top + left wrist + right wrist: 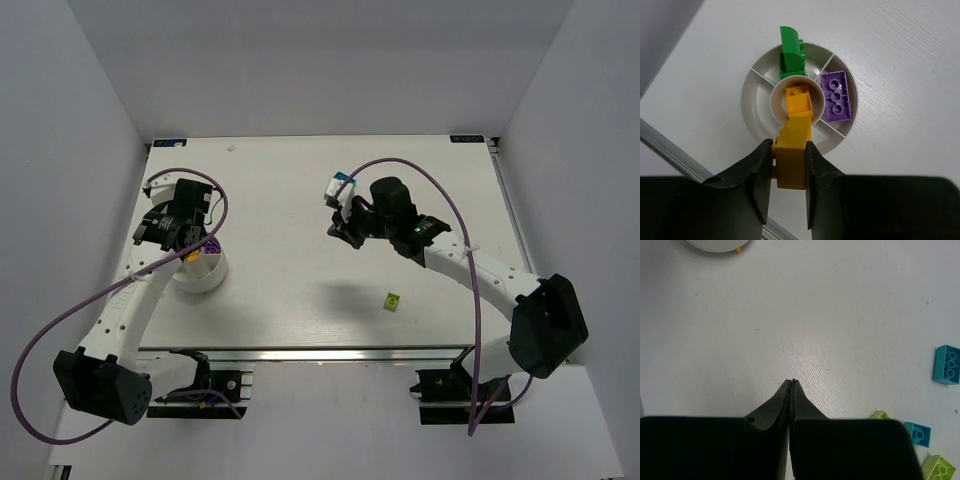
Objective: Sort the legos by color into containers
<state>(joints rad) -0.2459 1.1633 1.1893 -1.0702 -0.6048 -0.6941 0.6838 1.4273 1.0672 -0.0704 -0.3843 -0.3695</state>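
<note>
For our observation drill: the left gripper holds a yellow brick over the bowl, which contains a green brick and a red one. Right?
No: the left wrist view shows a purple brick, not red. The left gripper holds the yellow brick over the bowl, green brick inside.

bowl (210, 276): left on table (300, 180) | bricks (837, 96): in its compartments | loose brick (392, 299): front right

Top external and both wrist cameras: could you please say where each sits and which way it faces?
Top external: above and behind the arm bases, looking down on the table; both arms show.
Left wrist: on the left arm, looking down past the left hand, shut on a yellow brick, into the bowl.
Right wrist: on the right arm, looking down past the shut right hand at cyan bricks.
Shared: both wrist views show the bowl.
</note>
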